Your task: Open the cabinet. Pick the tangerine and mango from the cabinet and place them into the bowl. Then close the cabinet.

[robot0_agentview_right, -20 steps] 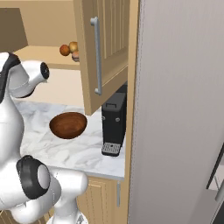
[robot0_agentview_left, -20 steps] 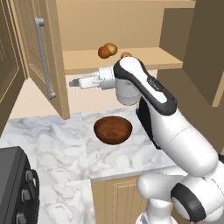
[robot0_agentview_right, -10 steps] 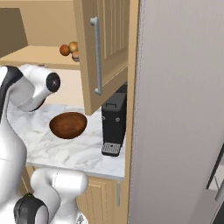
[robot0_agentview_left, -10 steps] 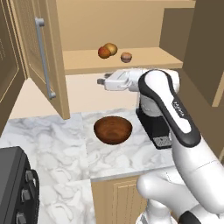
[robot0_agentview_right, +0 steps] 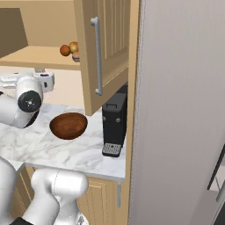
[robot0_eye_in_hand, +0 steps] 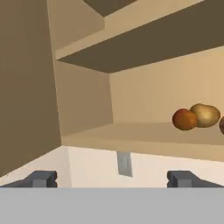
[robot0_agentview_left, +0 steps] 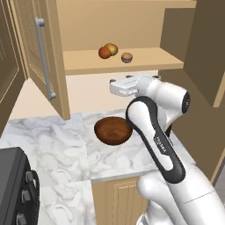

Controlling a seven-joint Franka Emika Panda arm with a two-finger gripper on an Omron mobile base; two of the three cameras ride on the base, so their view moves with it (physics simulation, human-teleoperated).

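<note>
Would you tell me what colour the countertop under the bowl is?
White marble with grey veining, clearest in the left base view.

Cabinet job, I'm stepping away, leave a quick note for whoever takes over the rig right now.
Gripper: open, empty, below shelf level, facing into the cabinet.
Cabinet: both doors open.
Tangerine and mango: touching, on the shelf, with a small brownish item beside them.
Bowl: empty, on the marble counter under the shelf.
Done: cabinet opened.
Left: move both fruits into the bowl, close the doors.
</note>
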